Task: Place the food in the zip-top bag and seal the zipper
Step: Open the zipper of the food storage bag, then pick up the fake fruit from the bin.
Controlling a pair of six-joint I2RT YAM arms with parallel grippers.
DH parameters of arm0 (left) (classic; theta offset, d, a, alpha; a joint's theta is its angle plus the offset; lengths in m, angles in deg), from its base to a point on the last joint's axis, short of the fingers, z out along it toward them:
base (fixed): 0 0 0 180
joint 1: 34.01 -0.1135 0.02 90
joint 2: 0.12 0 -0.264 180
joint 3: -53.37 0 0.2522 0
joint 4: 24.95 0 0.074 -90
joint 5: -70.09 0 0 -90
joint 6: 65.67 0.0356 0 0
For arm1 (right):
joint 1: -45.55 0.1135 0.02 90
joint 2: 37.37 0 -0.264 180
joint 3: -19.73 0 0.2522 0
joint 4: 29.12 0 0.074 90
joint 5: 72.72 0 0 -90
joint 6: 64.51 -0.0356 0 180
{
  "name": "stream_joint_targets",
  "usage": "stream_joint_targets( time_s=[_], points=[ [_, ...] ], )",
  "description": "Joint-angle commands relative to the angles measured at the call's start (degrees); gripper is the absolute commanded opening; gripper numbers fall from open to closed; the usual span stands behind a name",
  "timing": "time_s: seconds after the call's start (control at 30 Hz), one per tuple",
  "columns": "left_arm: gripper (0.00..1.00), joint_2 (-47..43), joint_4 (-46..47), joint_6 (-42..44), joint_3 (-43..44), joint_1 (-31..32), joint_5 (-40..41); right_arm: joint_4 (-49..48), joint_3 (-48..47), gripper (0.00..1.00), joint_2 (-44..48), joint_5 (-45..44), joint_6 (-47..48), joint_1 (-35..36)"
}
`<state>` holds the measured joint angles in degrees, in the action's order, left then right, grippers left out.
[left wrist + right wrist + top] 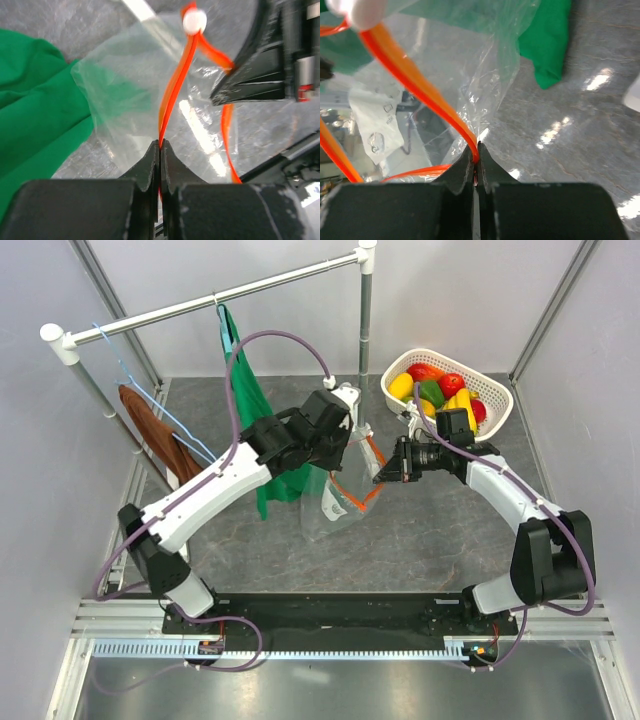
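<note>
A grey table (420, 540) with a metal rail (250, 290) across the back, from which a green cloth (250, 400) hangs. Two robot arms meet mid-table and hold a clear zip-top bag (330, 510) up between them, off the surface. The white mesh basket (497, 390) sits at the back right, with the toy food (430, 390), peppers and yellow fruit, all inside it; none is in the bag. The left gripper (160, 145) is pressed together on one lip of the orange zipper (172, 90). The right gripper (476, 147) pinches the opposite lip. Pulling the two lips apart likely holds the mouth open for loading. The white slider (194, 21) sits at the strip's far end.
</note>
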<state>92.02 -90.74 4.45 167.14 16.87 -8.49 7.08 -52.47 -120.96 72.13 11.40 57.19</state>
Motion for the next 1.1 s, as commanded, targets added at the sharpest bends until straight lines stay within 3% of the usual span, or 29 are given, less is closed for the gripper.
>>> stream_joint_targets(
  time_s=[0.0, 0.17, 0.27, 0.37, 0.4, 0.5, 0.63, 0.77, 0.8, 1.07],
  points=[
    [0.02, 6.81, -1.23, -3.06, -1.39, -1.65, -2.26, 1.81, -2.65, 0.08, -0.87, -6.06, 5.29, -0.91],
    [0.02, 9.38, 1.13, -4.81, -0.60, -5.86, -9.83, 9.54, -5.72, 0.10, -1.22, -12.04, 12.05, -3.89],
    [0.02, 8.15, 4.03, -5.78, -2.96, -7.62, -13.96, 13.14, -8.35, 0.19, -0.87, -14.68, 15.21, -5.04],
    [0.02, 6.48, 7.46, -6.92, -5.34, -7.98, -17.13, 16.49, -11.78, 0.45, -0.17, -13.54, 16.37, -5.57],
    [0.02, 6.13, 8.25, -7.28, -5.78, -7.98, -18.70, 17.02, -12.49, 0.61, 0.18, -12.76, 16.11, -5.75],
    [0.02, 5.24, 10.37, -8.68, -7.37, -8.07, -19.94, 17.73, -14.86, 0.80, 1.76, -9.33, 14.18, -6.98],
    [0.02, 4.89, 11.07, -8.42, -7.28, -8.07, -20.30, 17.73, -18.46, 0.84, 2.56, -7.74, 11.63, -11.10],
    [0.02, 4.72, 11.34, -8.25, -6.67, -8.07, -20.39, 18.69, -23.99, 0.92, -1.12, -11.16, 16.26, -19.96],
    [0.02, 4.89, 11.25, -8.07, -6.49, -7.98, -20.56, 19.31, -25.57, 0.98, -2.35, -14.65, 17.59, -20.77],
    [0.02, 5.16, 12.04, -7.37, -6.05, -7.98, -21.26, 19.67, -40.26, 0.98, -16.50, -29.53, 23.23, -22.98]
  ],
)
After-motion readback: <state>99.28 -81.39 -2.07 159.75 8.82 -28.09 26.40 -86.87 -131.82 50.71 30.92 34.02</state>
